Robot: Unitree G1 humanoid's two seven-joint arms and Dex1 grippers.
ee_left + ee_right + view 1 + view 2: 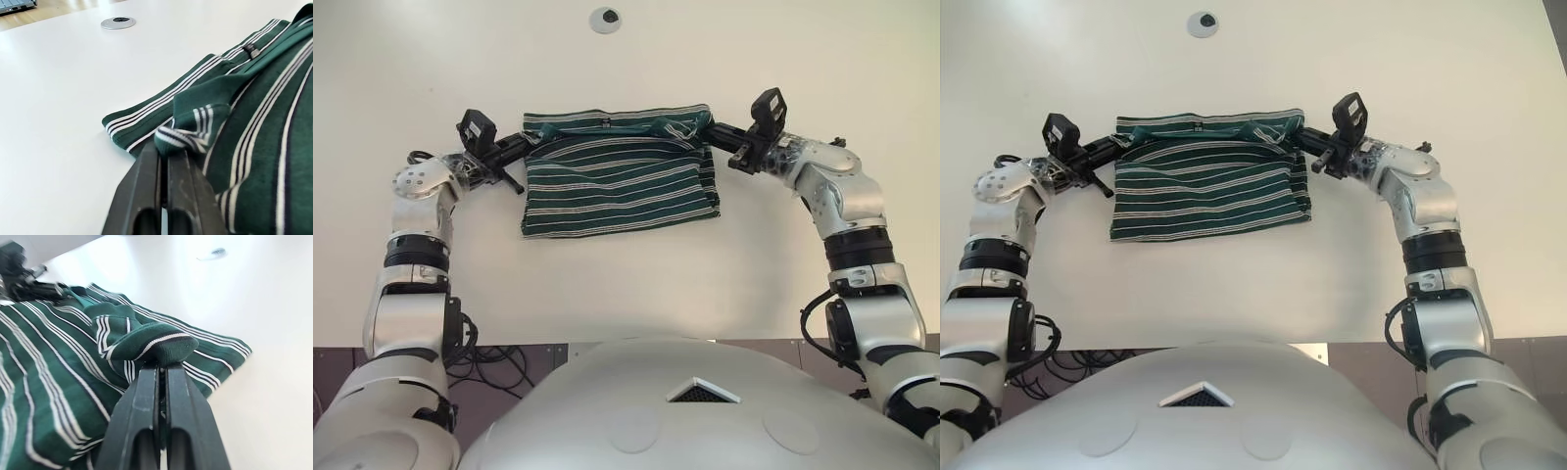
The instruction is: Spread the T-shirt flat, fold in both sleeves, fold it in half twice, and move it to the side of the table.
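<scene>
A green T-shirt (617, 181) with white stripes lies folded into a rectangle on the white table (626, 284), its far edge doubled over. My left gripper (527, 145) is shut on the shirt's far left corner; in the left wrist view its fingers (146, 171) pinch a bunched fold of the shirt (254, 127). My right gripper (710, 130) is shut on the far right corner, and the right wrist view shows its fingers (146, 396) clamping a rolled fold of the shirt (54, 382). Both held corners sit slightly above the layer beneath.
A round grey cable port (605, 20) is set in the table beyond the shirt. Bare tabletop stretches on both sides of the shirt and toward the near edge (626, 341). Cables (494, 367) hang below the near edge on the left.
</scene>
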